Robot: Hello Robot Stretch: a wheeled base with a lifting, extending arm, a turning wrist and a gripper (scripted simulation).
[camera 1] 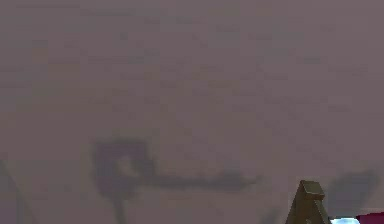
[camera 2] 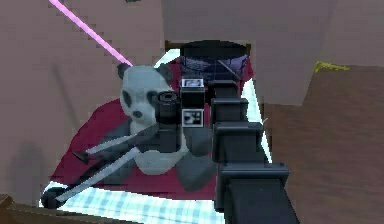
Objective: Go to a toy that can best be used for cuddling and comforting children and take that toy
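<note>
One panda toy (camera 2: 135, 95) sits on a bed (camera 2: 140, 206) between pale pinkish walls (camera 2: 35, 75).
It rests on a red blanket (camera 2: 95, 122) over a checked sheet; brown floor (camera 2: 330, 140) lies beyond. The gripper (camera 2: 68, 175) shows close by the toy; whether it holds anything cannot be told.

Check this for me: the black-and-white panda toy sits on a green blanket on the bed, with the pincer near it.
One detail is wrong: the blanket is dark red, not green. The arm side view shows the black-and-white panda toy sitting on a dark red blanket on the bed, with the pincer near it.
</note>
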